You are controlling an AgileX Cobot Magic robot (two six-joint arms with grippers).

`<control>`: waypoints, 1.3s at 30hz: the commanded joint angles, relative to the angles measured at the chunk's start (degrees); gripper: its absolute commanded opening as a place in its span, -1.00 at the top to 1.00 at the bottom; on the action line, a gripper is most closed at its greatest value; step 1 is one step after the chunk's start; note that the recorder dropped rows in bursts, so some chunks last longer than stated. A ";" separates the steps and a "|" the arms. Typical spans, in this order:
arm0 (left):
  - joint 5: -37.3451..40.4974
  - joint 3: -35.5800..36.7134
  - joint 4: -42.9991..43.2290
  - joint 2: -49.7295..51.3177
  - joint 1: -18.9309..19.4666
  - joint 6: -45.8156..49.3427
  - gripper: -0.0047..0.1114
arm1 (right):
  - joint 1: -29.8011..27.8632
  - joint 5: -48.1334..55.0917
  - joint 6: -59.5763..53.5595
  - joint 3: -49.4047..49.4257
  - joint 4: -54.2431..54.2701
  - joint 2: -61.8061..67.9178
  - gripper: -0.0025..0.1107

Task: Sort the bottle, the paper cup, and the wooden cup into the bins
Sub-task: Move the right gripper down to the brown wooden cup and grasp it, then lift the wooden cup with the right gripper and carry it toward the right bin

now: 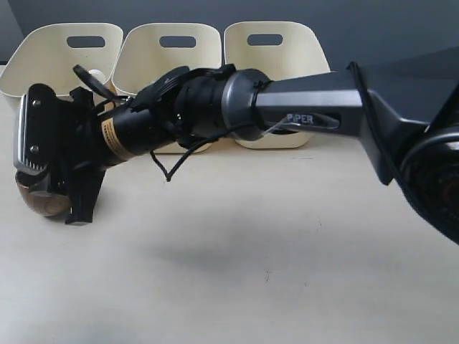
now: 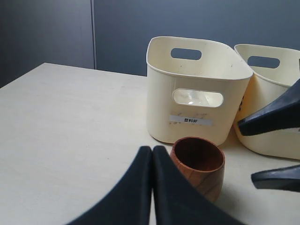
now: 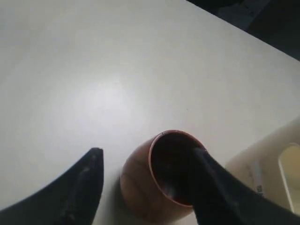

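r-claw (image 3: pixel 147 154) open short of wooden cup (image 3: pixel 136 185), both fingers outside, no grip; l-claw (image 2: pixel 152 151) clenched, empty

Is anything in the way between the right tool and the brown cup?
Nothing visible. The right tool is still short of the cup: both fingers are outside, apart from it.

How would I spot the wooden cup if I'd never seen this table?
Find the three cream bins in a row on the table. Before the leftmost stands the wooden cup. It alone is squat, round and dark brown with wood grain.
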 commanded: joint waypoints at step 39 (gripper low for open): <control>-0.32 -0.23 0.03 -0.29 -0.20 -0.08 0.92 | 0.82 2.49 8.39 -10.96 0.09 13.42 0.50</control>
